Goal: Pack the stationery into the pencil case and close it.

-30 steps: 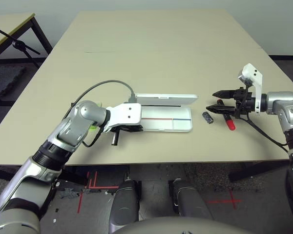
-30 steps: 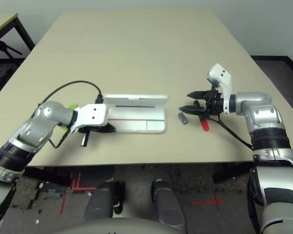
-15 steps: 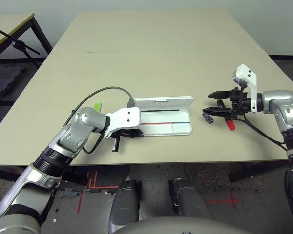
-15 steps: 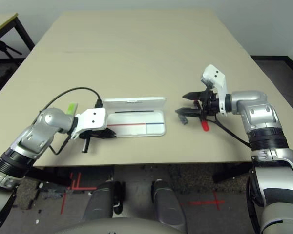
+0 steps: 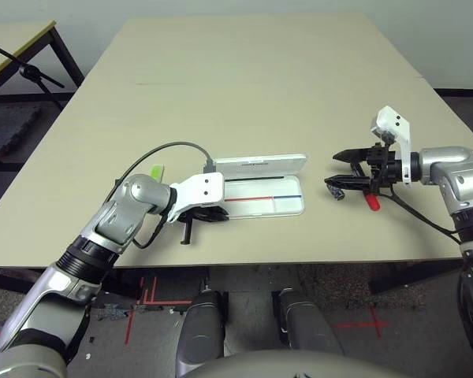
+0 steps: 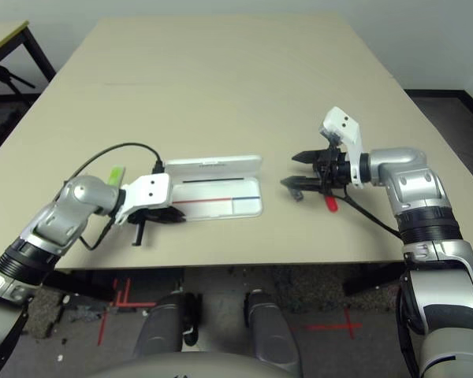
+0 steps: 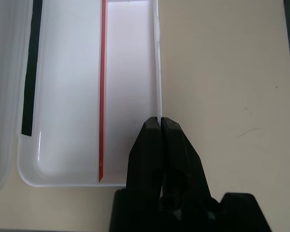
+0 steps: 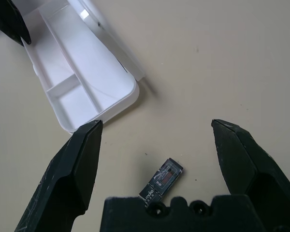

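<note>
Meanwhile, the open pencil case (image 5: 260, 195) was pinched at its near rim by the left gripper (image 7: 160, 126). The right gripper (image 8: 157, 140) was held spread wide above the small dark block (image 8: 162, 180).

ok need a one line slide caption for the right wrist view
Open right gripper poised above the small dark block on the table, with the open white pencil case lying just beyond it.
</note>
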Available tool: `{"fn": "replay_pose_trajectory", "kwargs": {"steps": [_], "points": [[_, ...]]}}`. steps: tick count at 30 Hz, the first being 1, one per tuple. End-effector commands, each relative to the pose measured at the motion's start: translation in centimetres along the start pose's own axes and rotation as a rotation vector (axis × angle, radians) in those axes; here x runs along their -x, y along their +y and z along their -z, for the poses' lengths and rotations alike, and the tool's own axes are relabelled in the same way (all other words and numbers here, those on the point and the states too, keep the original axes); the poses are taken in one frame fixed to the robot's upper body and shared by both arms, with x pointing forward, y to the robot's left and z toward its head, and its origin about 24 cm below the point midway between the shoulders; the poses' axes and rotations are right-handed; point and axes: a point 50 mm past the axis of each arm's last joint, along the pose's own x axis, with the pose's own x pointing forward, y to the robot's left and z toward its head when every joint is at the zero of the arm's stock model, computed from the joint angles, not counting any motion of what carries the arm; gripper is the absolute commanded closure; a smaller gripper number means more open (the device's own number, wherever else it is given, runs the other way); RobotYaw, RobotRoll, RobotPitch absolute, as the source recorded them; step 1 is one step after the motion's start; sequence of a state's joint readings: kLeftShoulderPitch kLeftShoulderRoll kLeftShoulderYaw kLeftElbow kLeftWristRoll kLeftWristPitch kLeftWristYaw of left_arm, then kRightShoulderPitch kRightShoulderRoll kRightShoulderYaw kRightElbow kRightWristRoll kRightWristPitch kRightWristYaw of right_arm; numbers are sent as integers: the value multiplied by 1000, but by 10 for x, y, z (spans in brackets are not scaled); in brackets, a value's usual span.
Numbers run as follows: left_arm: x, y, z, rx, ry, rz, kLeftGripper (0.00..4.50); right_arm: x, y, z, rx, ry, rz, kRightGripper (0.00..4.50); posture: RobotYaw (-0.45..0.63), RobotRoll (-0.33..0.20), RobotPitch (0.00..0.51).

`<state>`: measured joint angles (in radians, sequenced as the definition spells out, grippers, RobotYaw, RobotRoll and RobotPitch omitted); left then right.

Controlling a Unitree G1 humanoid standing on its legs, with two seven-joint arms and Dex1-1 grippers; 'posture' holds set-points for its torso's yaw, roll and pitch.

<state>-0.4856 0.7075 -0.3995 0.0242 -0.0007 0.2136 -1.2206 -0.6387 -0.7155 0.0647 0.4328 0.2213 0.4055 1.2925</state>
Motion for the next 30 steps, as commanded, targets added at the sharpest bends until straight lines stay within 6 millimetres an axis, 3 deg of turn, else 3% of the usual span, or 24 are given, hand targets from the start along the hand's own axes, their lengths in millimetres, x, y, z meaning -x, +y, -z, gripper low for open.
{"fn": "replay_pose_trajectory", "kwargs": {"steps": [1,13,18,25,30], "points": [[0,1,2,-7,22,3,4485,-1,2,2,6,8,-4,0,-9,0,106],[12,3,-14,-24,-41,-42,16,-1,-1,2,13,6,16,0,-2,0,104],[32,-2,-35,-40,-190,-72,16,2,-4,-1,16,-14,35,0,3,0,105],[63,-11,-43,-18,-237,-95,16,12,-10,-5,8,-46,81,0,8,0,111],[70,-14,-48,-1,-265,-109,16,20,-14,-8,-18,-71,187,0,8,0,115]]}}
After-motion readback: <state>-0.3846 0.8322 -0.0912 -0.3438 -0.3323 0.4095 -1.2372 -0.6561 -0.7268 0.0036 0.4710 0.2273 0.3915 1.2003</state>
